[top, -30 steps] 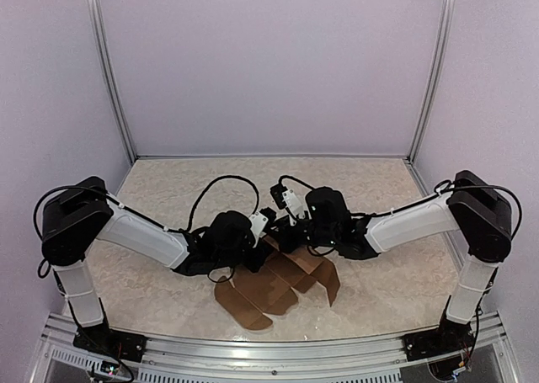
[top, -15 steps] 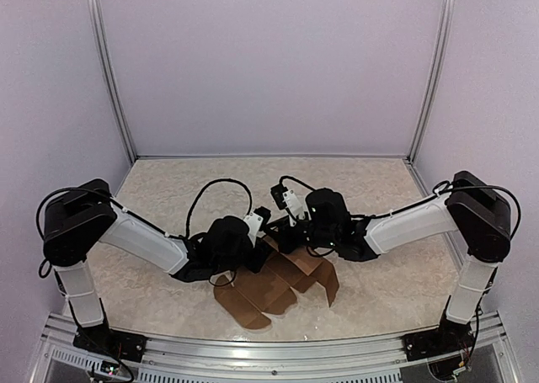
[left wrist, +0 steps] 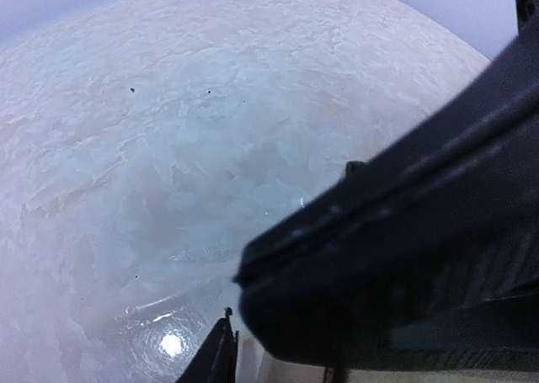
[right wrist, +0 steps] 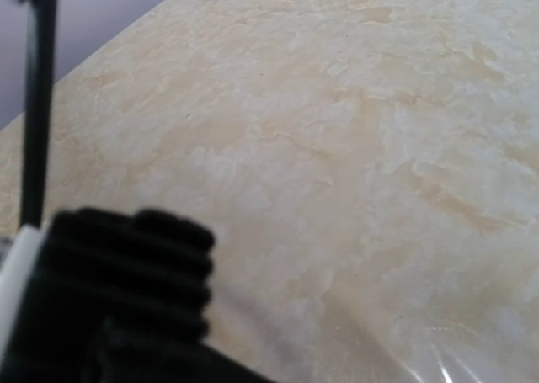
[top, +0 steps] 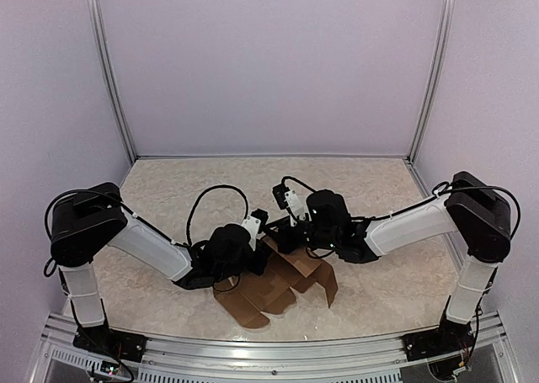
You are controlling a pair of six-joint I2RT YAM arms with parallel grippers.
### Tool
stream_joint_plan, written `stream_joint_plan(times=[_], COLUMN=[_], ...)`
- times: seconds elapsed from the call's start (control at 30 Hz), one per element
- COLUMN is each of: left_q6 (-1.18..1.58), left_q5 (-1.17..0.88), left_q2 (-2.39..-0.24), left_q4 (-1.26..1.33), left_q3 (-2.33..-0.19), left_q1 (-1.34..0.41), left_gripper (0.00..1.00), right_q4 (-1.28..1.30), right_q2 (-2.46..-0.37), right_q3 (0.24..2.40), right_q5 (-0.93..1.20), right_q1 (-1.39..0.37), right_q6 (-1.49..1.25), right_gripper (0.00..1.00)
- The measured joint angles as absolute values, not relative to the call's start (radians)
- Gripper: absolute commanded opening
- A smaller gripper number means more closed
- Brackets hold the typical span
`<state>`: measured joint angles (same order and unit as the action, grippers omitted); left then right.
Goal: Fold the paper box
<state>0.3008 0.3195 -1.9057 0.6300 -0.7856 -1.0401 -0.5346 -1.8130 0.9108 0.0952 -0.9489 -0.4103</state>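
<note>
Spotter: Cardboard at centre stage: your paper box (top: pixel 274 292) lies unfolded on the bench (top: pixel 168 189), brown flaps spread, near the front edge and midway between your two arm bases.

Checker: And your arms? Both reach inward and low, meeting over the sheet's far edge.

Spotter: Your right end effector (top: pixel 282 236) is clenched, fingers together, at the far edge of the cardboard. Whether it pinches a flap or only presses there, you cannot tell from above. Its wrist camera gives you marbled bench and a black ridged part (right wrist: pixel 118 282) at lower left.

Checker: Your left end effector (top: pixel 258 252) sits just beside it, over the sheet's far left corner. Released or grasping? You cannot tell: the wrist body covers the tips from above, and its own camera is filled by one dark finger (left wrist: pixel 404 257) against the pale surface.

Spotter: The two end effectors are close together, nearly touching. The flap on your right side of the box looks tilted up off the bench; the near flaps lie flat.

Checker: A black cable (top: pixel 215 194) loops up behind your left wrist.
</note>
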Motion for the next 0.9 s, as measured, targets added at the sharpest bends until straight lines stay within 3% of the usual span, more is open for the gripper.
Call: stream_joint_plan(times=[0.07, 0.2, 0.53, 0.6, 0.7, 0.9], left_q6=[0.31, 0.314, 0.319, 0.319, 0.326, 0.302], left_q5=[0.329, 0.341, 0.36, 0.36, 0.356, 0.356], left_q2=[-1.913, -1.917, -1.919, -1.92, -1.921, -1.921], left_q4=[0.644, 0.659, 0.666, 0.666, 0.669, 0.669], left_q3=[-0.786, -0.785, -0.776, -0.776, -0.776, -0.777], left_q1=[-1.042, -1.047, -1.049, -1.05, -1.052, -1.067], left_gripper=[0.2, 0.29, 0.32, 0.23, 0.0, 0.0], right_q4=[-0.541, -0.55, -0.551, -0.55, -0.548, -0.511], right_q2=[-1.813, -1.813, -1.814, -1.814, -1.814, -1.797], right_q3=[0.907, 0.904, 0.902, 0.902, 0.902, 0.904], right_q5=[0.095, 0.088, 0.03, 0.022, 0.018, 0.01], right_q1=[-0.949, -0.95, -0.967, -0.968, -0.971, -0.974], right_q6=[-0.418, -0.432, -0.451, -0.458, -0.463, -0.466], right_gripper=[0.0, 0.0, 0.0, 0.0, 0.0, 0.0])
